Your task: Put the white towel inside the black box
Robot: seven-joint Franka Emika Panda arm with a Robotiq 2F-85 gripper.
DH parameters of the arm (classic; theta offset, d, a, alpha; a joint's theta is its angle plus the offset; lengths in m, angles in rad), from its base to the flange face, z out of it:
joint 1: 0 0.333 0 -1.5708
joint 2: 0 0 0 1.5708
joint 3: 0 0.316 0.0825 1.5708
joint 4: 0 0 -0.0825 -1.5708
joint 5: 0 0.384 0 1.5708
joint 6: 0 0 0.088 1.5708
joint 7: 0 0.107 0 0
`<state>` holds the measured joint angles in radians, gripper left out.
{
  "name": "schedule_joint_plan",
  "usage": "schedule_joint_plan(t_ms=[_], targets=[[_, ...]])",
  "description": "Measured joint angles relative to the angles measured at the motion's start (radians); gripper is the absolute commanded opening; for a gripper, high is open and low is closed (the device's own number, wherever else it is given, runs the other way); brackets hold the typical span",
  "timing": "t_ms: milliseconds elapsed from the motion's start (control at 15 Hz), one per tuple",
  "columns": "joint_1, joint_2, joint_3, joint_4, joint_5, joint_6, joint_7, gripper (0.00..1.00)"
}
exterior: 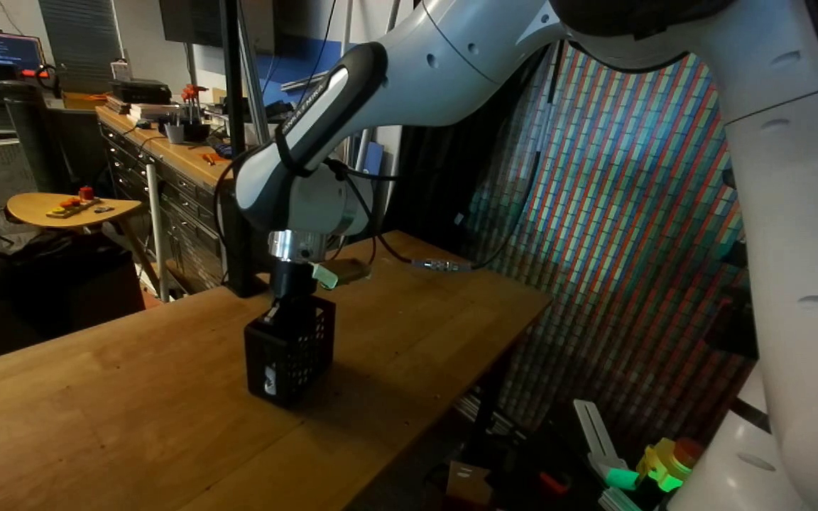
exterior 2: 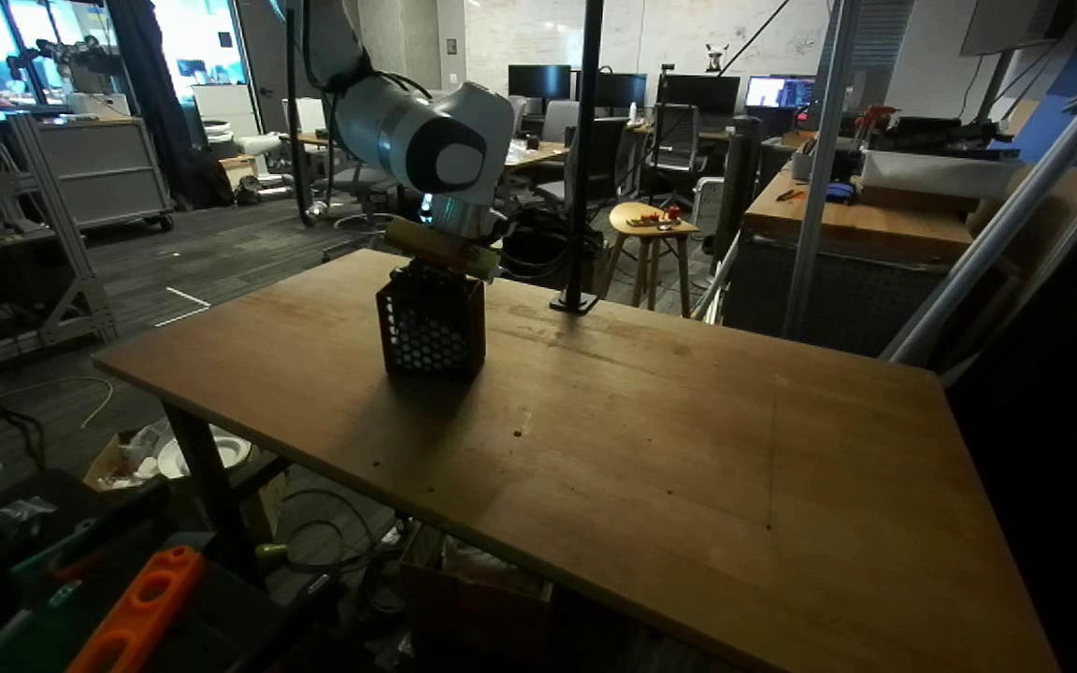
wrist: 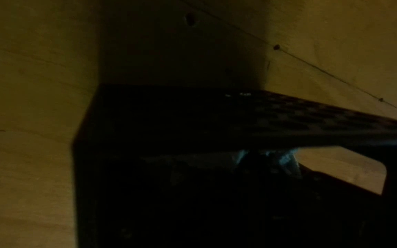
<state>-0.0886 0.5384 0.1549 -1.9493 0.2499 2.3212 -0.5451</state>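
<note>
the box [exterior: 287,358] stands on the counter [exterior: 118,419] with its mouth up, and the gripper [exterior: 288,311] reaches down into it, the arm [exterior: 416,92] arching overhead. the gripper is pressed together; its tips are hidden behind the box's walls in both exterior views, and it is too dark to tell whether any cloth is caught between them. the towel [wrist: 288,158] is inside the box: in the wrist view, bluish-white bits of it show just inside the perforated wall. in an exterior view, a white patch [exterior: 270,380] shows low in the box's side. a black pole [exterior 2: 583,168] rises from the counter near its edge, apart from the box. beyond the counter, a stool [exterior: 33,206] bears a small red piece [exterior: 86,193].
</note>
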Motion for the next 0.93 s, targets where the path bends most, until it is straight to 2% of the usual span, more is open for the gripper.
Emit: schedule_joint_plan(t_ms=[267, 467, 933], targets=[[-0.001, -0.026, -0.001, -0.026, -0.002, 0.006, 0.006, 0.01], [0.0, -0.095, -0.005, -0.087, -0.039, -0.006, 0.023, 0.01], [0.017, -0.443, -0.042, -0.255, -0.16, -0.114, 0.138, 0.01]])
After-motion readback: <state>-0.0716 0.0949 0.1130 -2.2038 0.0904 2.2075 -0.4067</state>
